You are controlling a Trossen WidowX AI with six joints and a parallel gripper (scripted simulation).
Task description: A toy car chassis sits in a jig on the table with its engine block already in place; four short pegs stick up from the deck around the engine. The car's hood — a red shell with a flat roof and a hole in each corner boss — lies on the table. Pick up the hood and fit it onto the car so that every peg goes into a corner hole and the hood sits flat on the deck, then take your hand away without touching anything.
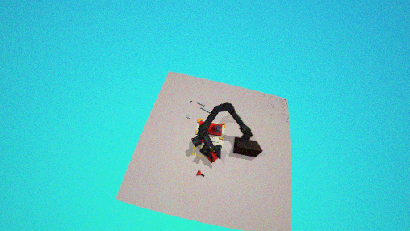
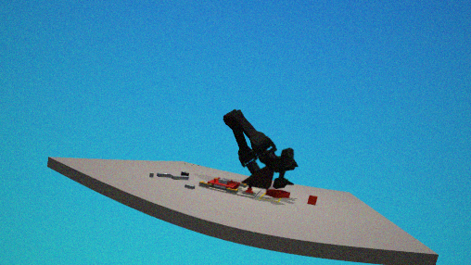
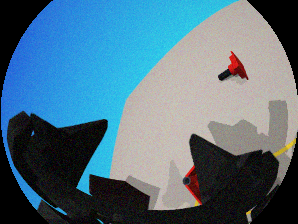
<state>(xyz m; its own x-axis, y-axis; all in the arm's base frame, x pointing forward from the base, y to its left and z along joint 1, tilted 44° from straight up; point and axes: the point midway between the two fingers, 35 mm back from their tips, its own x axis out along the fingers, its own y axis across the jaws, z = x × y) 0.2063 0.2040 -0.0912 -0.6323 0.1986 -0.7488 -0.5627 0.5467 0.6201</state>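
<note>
The red chassis (image 1: 201,122) (image 2: 216,182) sits in a jig with orange corners, its grey engine block on it. The pegs are too small to make out. The red hood (image 1: 214,157) (image 2: 278,194) lies on the table beside the jig, partly covered by the gripper in the top view. In the wrist view a red corner of what looks like the hood (image 3: 193,188) shows behind the right finger. My gripper (image 3: 149,131) is wide open and empty, tilted above the hood's area. Its exact height over the hood is unclear.
A small red piece with a black stub (image 1: 199,173) (image 2: 312,199) (image 3: 237,67) lies beyond the hood. A yellow outline (image 1: 194,151) (image 3: 285,149) is near the hood. A small red cone (image 2: 249,191) stands by the jig. Grey parts (image 1: 200,104) (image 2: 189,186) lie past the chassis. The arm's dark base (image 1: 247,149) is right of the chassis in the top view.
</note>
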